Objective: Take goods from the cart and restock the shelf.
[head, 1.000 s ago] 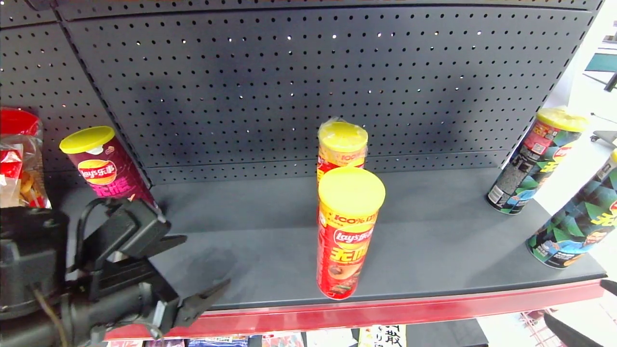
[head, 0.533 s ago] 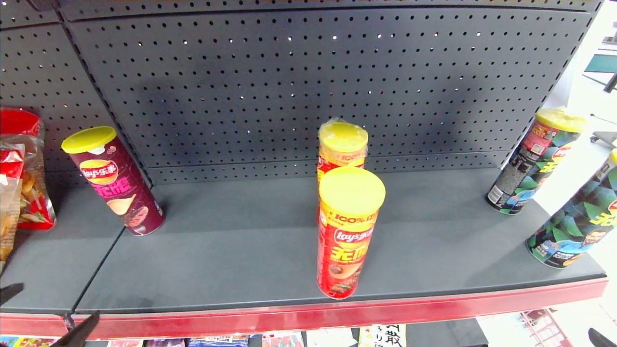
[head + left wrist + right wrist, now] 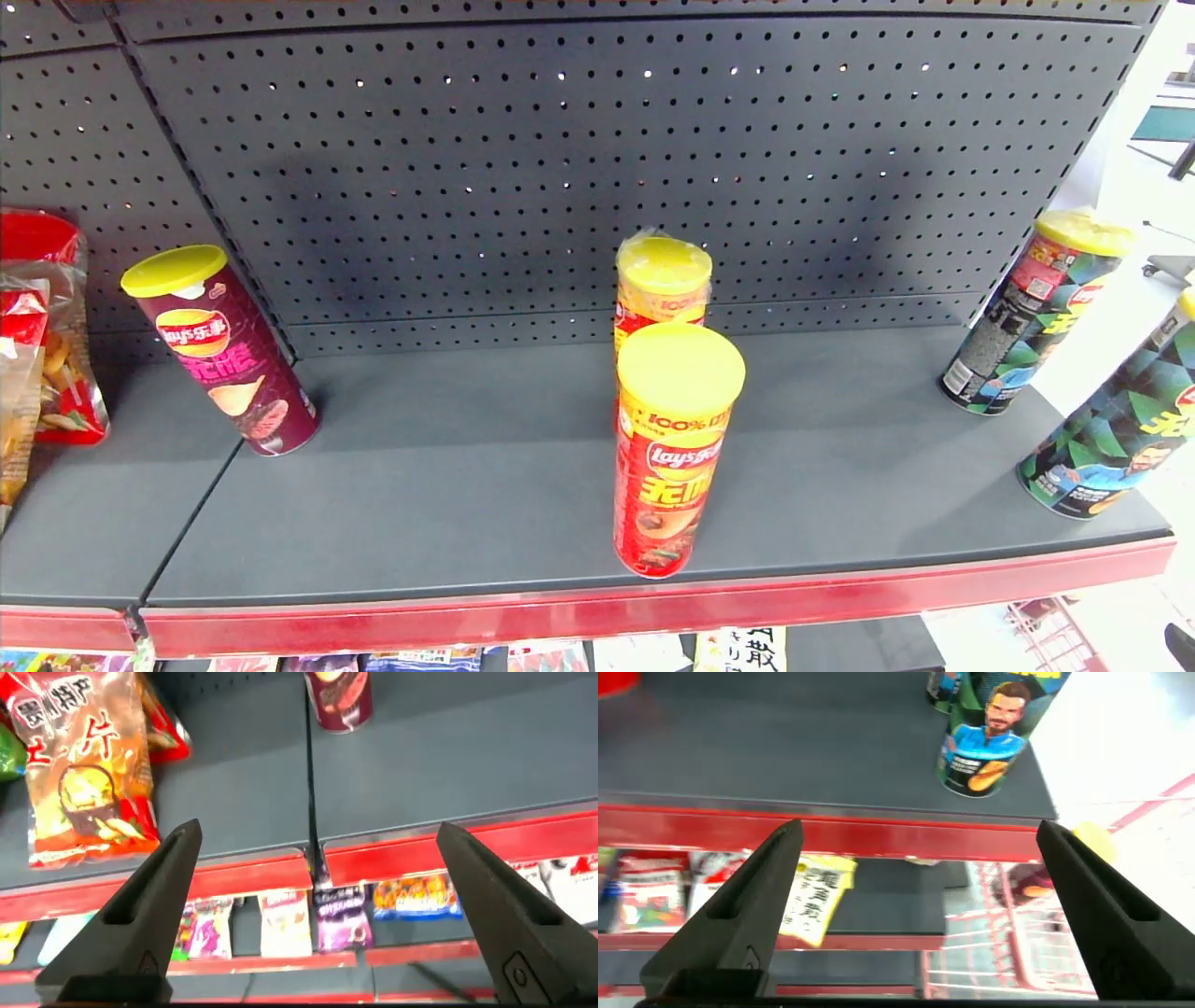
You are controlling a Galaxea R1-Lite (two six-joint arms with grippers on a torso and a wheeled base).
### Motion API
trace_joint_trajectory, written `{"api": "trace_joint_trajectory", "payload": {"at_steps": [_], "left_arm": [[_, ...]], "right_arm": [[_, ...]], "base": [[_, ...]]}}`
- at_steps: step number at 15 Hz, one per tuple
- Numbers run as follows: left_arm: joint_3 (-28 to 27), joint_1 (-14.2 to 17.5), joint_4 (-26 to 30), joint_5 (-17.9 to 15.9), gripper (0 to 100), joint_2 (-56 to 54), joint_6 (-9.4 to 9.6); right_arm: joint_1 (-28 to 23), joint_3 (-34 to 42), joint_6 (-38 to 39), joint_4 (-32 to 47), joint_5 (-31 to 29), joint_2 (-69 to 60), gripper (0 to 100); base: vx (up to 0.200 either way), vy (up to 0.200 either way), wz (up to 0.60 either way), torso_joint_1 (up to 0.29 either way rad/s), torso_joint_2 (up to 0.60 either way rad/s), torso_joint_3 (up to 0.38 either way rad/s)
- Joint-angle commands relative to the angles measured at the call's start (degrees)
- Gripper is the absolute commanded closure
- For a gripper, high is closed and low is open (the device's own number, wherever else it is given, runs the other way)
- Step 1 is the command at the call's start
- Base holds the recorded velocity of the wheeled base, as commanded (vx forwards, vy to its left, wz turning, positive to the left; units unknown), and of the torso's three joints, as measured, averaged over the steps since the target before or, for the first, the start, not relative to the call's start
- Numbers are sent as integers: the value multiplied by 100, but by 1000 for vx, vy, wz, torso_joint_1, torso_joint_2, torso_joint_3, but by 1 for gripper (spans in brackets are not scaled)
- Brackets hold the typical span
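The left gripper (image 3: 318,829) and the right gripper (image 3: 920,826) are both spread wide and hold nothing. They hang low before the shelf's (image 3: 467,485) red front edge, probably freed to fetch the next item. The purple can (image 3: 224,350) stands upright at the head view's left. The red cans (image 3: 674,448) stand centre and the green cans (image 3: 1032,313) right, apparently sorted by kind. A second ago the left arm covered the lower left, in front of the purple can; it has since withdrawn.

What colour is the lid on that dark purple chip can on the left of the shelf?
The lid is yellow-green; the head view shows it best.
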Motion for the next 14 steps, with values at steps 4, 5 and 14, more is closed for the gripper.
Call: {"api": "trace_joint_trajectory", "payload": {"at_steps": [4,5,14], "left_arm": [[54,5,143,-107,0,-494,8],[54,5,178,-98,0,-494,8],[45,5,169,-63,0,-468,236]], "right_arm": [[-40,24,-32,-6,23,-36,0],[-40,33,-23,-15,14,-45,0],[-49,41,-23,-15,-4,-45,0]], "base": [[-200,0,0,6,1,0],[-200,0,0,-7,-7,12],[-156,0,0,1,0,3]]}}
